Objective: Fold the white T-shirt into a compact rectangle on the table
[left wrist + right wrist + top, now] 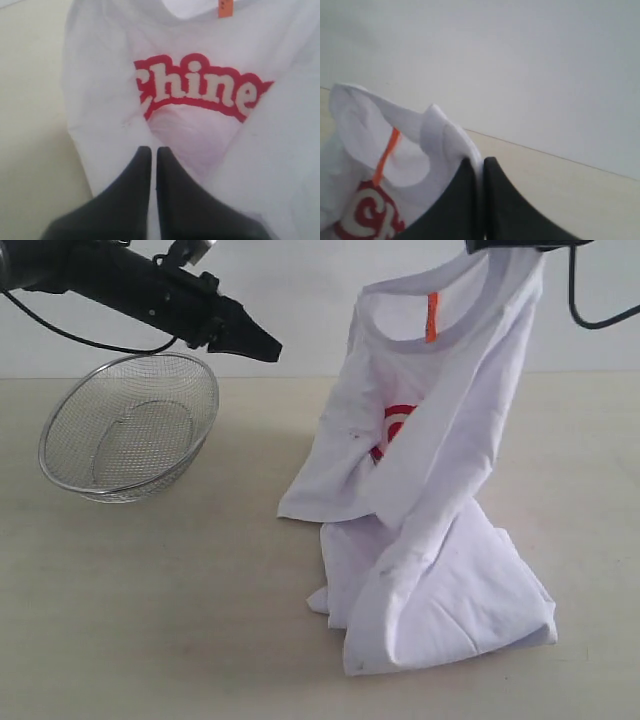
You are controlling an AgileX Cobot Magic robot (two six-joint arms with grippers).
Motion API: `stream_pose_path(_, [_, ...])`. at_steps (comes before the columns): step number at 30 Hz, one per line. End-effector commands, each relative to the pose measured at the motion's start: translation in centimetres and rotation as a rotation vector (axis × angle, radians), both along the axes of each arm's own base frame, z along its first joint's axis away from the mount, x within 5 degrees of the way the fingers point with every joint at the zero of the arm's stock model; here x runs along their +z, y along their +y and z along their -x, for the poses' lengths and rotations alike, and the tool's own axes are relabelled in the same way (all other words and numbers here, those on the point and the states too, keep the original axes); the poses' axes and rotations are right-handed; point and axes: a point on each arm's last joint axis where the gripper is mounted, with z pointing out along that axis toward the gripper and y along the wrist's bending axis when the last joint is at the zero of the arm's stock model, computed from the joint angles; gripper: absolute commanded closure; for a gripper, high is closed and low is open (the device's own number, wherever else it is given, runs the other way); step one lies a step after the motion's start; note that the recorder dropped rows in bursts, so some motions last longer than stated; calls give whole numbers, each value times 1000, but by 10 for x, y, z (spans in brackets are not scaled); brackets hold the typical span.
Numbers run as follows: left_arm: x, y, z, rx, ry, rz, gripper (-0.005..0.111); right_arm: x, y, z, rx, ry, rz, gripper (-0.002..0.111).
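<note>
The white T-shirt (pixel 430 490) hangs by its collar edge from my right gripper (pixel 505 246), which is at the top of the exterior view. Its lower half is bunched on the table (pixel 150 590). In the right wrist view my right gripper (pixel 481 162) is shut on white fabric of the T-shirt (pixel 440 135), beside the orange neck tag (pixel 387 152). My left gripper (pixel 265 345) is in the air to the left of the shirt, shut and holding nothing. In the left wrist view, my left gripper (pixel 154 150) points at the shirt's red lettering (pixel 200 87).
A round wire-mesh basket (pixel 130 425) stands tilted on the table at the left, below my left arm. Bare tabletop stretches along the front and left of the shirt. A pale wall rises behind the table's far edge.
</note>
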Motion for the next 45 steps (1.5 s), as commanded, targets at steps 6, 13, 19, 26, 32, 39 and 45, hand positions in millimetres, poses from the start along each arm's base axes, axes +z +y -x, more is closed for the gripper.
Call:
stream_pose_path(6, [-24,-50,7,-68,-11,-49,102,-8,-75,-7,-101,44,171,109])
stream_pose_path(13, [-52,-78,14,-116,34,-63,102,-55,-108,-33,-84,132,249,109])
stream_pose_path(19, [-74,-112,27,-196,35,-81,102,-115,-119,-53,-73,266,243,109])
stream_pose_path(26, [-103,-126,29,-187,51,-111,102,-113,-121,-54,-46,249,302,109])
stream_pose_path(32, [-120,-135,30,-172,31,-143,102,-108,-137,-51,-140,217,259,108])
stream_pose_path(39, [-140,-139,34,-181,72,-161,102,-80,-145,-49,-245,207,277,77])
stream_pose_path(45, [-141,-138,33,-176,72,-169,102,-49,-149,-52,-333,161,258,59])
